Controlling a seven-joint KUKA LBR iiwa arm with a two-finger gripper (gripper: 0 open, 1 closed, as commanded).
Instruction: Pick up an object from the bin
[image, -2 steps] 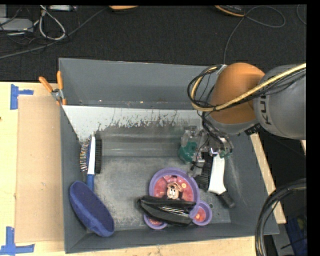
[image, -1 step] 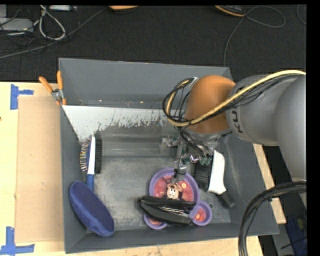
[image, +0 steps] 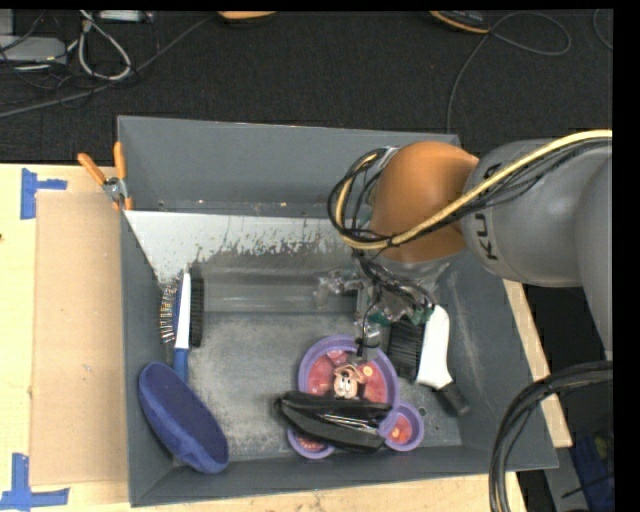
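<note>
Dark floor (image: 300, 60) crossed by loose cables is seen behind a grey metal bin (image: 290, 135). The arm (image: 550, 215) is seen reaching in from the right, its wrist capped by an orange cover (image: 420, 195) and looped with black and yellow cables (image: 350, 205). The gripper (image: 370, 338) is found low in the right half of the bin, at the upper edge of a round purple toy (image: 322, 372) with a pink face and a small monkey figure at its middle. How far the gripper is open cannot be told, since its tip is lost among dark parts and cables; whether the toy is touched or grasped cannot be told either. A long black object (image: 330, 418) is laid across the lower part of the toy, covering it in part. Just right of the gripper a brush with a white handle (image: 433, 355) and black bristles is seen, close to the toy's right side. Well apart, at the left wall, a brush with a blue handle (image: 182, 318) is laid lengthwise, and below it a dark blue oval pad (image: 180, 415) is set near the front left corner, its upper end meeting the handle's end. A clear tube-like thing (image: 260, 292) is laid along the back of the bin floor, between the left brush and the gripper.
</note>
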